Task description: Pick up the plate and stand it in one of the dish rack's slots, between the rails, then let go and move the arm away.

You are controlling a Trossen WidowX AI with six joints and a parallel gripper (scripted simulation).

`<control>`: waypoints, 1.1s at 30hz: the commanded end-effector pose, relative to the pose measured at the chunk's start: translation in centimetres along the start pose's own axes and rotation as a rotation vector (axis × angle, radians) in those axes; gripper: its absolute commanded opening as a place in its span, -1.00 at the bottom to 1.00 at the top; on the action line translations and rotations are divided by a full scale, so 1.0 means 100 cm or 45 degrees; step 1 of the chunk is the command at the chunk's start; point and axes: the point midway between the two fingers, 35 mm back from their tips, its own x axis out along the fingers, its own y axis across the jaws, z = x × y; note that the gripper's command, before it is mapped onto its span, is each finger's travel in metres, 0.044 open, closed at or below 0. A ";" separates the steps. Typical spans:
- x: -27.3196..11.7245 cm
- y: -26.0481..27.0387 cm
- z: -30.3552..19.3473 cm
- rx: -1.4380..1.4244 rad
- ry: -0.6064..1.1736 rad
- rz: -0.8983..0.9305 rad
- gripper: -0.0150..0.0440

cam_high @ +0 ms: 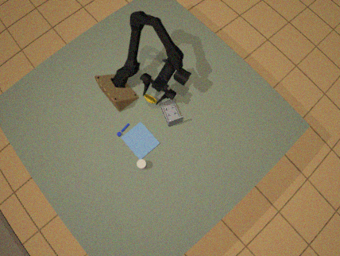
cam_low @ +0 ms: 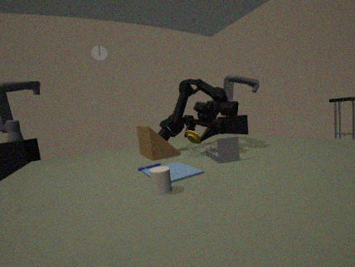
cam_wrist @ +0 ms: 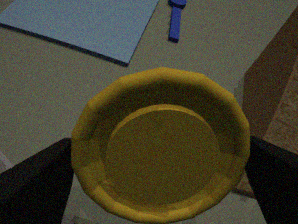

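Note:
The yellow plate (cam_high: 150, 98) (cam_low: 192, 137) (cam_wrist: 162, 155) is held in the air, tilted steeply, with its hollow face towards the wrist camera. My gripper (cam_high: 151, 99) (cam_low: 196, 136) (cam_wrist: 161, 148) is shut on the plate, one finger at each side of the rim. The grey dish rack (cam_high: 171, 114) (cam_low: 228, 149) stands on the table beside the plate, with short pegs on its base and a raised wall at its far end from the gripper. The plate is outside the rack, off the end nearest the gripper. How high it hangs is hard to tell.
A brown wedge block (cam_high: 119, 93) (cam_low: 153, 145) (cam_wrist: 275, 85) stands by the arm's base. A light blue square (cam_high: 140, 140) (cam_low: 178, 171) (cam_wrist: 80, 25) lies with a dark blue utensil (cam_high: 125, 128) (cam_wrist: 174, 22) beside it. A white cup (cam_high: 141, 164) (cam_low: 161, 182) stands at its corner.

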 end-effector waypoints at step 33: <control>-0.020 0.027 -0.011 -0.258 -0.688 0.723 -0.49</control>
